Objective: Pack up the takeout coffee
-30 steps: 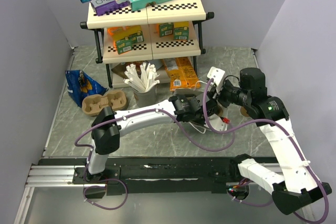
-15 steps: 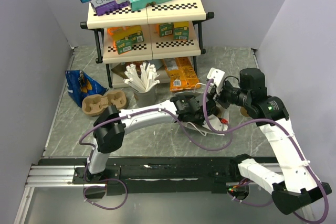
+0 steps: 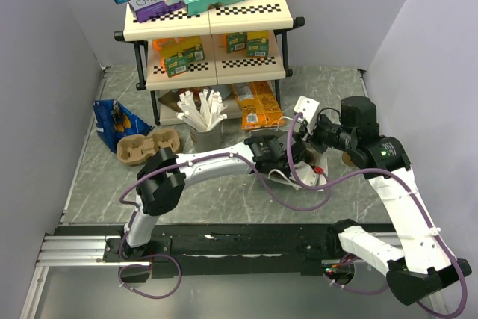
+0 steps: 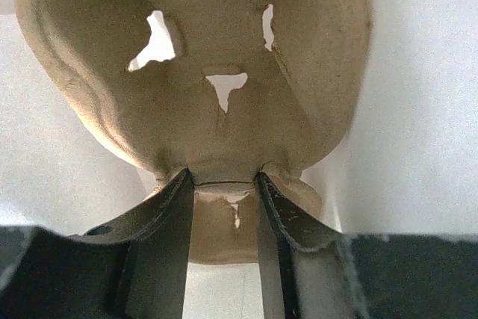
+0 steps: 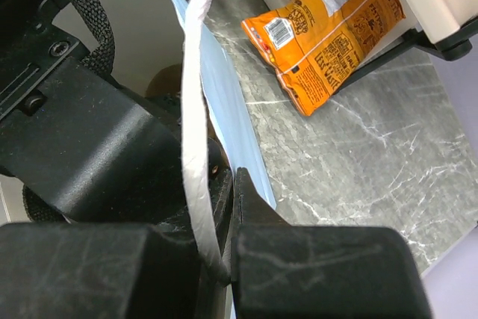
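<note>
The left end effector (image 4: pixel 224 178) pinches, at a narrow gap, a tab of a brown moulded-pulp cup carrier (image 4: pixel 224 72). Over the last second it has pushed slightly further toward the right arm, and white now surrounds the carrier. The right end effector (image 5: pixel 230 184) stays clamped on the edge of a thin white paper bag (image 5: pixel 196 110). The carrier is probably going into the bag. The small tan kraft paper cup with its black lid does not show clearly; it may be the brown patch (image 3: pixel 349 159) on the desk (image 3: pixel 224 199) beside the right wrist.
</note>
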`<control>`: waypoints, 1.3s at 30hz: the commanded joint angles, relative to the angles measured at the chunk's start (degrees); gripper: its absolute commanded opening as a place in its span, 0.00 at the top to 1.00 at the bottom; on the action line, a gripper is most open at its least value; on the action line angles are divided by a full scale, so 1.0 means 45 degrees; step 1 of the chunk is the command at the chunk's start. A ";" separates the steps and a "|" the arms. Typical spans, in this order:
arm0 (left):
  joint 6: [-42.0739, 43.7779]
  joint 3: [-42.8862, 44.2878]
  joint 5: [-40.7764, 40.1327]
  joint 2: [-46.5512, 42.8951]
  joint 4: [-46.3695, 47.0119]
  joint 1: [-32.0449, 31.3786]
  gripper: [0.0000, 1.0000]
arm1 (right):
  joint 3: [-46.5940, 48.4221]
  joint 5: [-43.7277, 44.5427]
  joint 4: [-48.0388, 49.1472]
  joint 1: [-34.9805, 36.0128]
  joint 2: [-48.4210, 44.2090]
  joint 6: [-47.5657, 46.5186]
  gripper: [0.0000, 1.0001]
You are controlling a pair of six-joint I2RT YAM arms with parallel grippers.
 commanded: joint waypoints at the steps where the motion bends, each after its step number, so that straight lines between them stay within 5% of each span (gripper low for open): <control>1: -0.0026 0.0059 0.0006 0.0305 0.1138 0.0399 0.78 | 0.0203 -0.2520 -0.0983 0.0411 -0.0138 0.0424 1.00; 18: 0.0131 -0.0761 -0.0053 0.0735 0.2329 0.0653 0.68 | 0.0164 -0.2754 -0.0924 0.0567 -0.0060 0.0463 1.00; 28: -0.0376 -0.0742 -0.0131 0.0833 0.2641 0.0888 0.34 | 0.0008 -0.2715 -0.0827 0.0586 -0.0099 0.0444 1.00; 39: -0.1547 0.0723 0.1097 0.0248 0.1608 0.0927 0.19 | -0.0245 -0.1623 -0.0280 0.0567 0.0057 0.0580 1.00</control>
